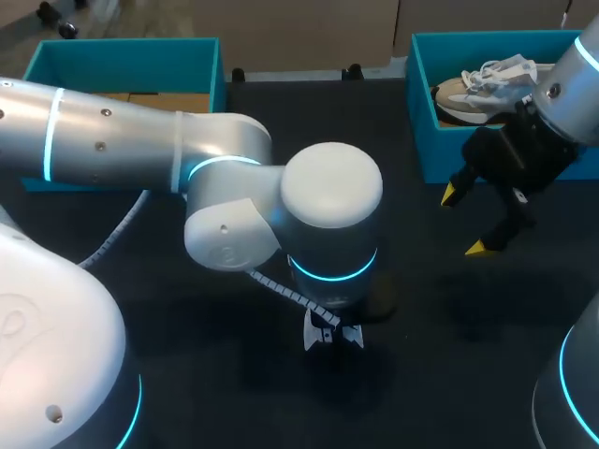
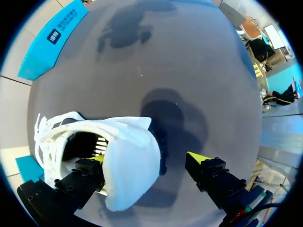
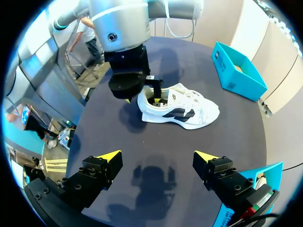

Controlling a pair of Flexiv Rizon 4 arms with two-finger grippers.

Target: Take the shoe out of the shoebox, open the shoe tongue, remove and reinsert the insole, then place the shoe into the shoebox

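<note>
A white shoe (image 3: 180, 111) with black side marks lies on its sole on the dark table, ahead of my right gripper. My left gripper (image 2: 147, 161) stands open over the heel: one fingertip (image 2: 97, 158) is inside the shoe's (image 2: 128, 161) opening, the other (image 2: 199, 158) is outside and apart from it, with the heel wall between them. In the head view my left wrist hides the shoe except for a small white part (image 1: 332, 335). My right gripper (image 1: 464, 222) hangs open and empty in front of the right teal shoebox (image 1: 421, 140). It shows in its own view (image 3: 157, 158) too.
The right teal box holds a second pale shoe (image 1: 477, 89). Another teal box (image 1: 122, 65) stands at the table's far left, seen beyond the shoe in the right wrist view (image 3: 236, 71). My left arm (image 1: 225, 201) spans the table's middle.
</note>
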